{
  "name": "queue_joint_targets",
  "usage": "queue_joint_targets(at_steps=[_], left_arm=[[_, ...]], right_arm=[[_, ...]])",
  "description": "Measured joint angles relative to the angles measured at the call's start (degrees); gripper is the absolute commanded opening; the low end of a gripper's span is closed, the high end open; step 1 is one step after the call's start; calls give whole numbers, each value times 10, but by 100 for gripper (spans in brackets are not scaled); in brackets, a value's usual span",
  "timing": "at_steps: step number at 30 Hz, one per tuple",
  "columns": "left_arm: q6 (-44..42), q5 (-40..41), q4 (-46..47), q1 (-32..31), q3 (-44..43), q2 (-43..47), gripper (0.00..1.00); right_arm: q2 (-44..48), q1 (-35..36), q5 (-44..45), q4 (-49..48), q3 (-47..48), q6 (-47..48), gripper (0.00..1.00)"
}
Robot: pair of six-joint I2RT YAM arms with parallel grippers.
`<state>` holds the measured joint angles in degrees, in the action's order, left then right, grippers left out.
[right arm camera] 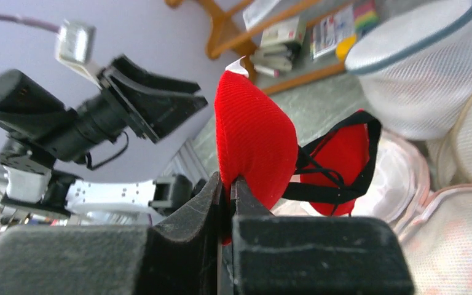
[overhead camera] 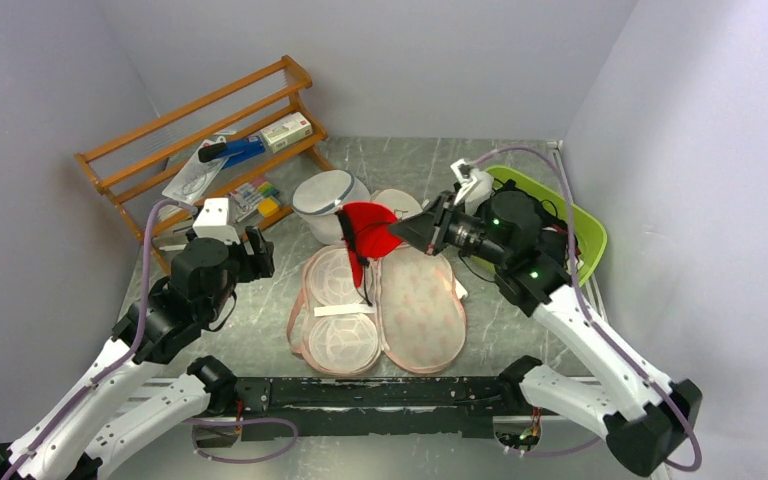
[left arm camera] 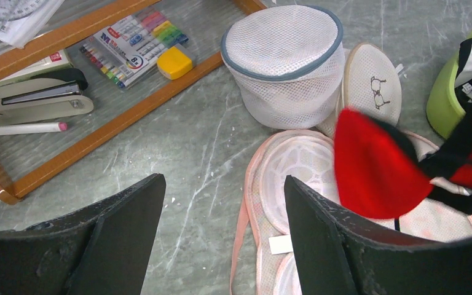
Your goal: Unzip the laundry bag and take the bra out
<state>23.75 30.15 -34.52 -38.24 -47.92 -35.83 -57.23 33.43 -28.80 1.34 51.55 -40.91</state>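
Removal step: right gripper [right arm camera: 227,187] clamps the bra [overhead camera: 368,226] above the opened laundry bag [overhead camera: 418,312]. Left gripper [left arm camera: 224,239] is spread and empty. Next: set the bra down toward the worktop's left edge.

In the right gripper's [right arm camera: 227,179] black jaws, the bra [right arm camera: 252,135] is bright red, black-strapped. Beneath them, the laundry bag [overhead camera: 422,310] is flower-printed peach-pink

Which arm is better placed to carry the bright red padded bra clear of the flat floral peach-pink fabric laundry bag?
Right. The right gripper is shut on the red bra, lifted above the laundry bag; the left gripper hangs open and empty, off to the side.
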Motion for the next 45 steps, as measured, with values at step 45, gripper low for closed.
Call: queue_joint_targets(at_steps=[45], left_arm=[[-4, -8, 5, 0, 0, 7, 83]], right_arm=[[-74, -93, 843, 114, 178, -104, 0]])
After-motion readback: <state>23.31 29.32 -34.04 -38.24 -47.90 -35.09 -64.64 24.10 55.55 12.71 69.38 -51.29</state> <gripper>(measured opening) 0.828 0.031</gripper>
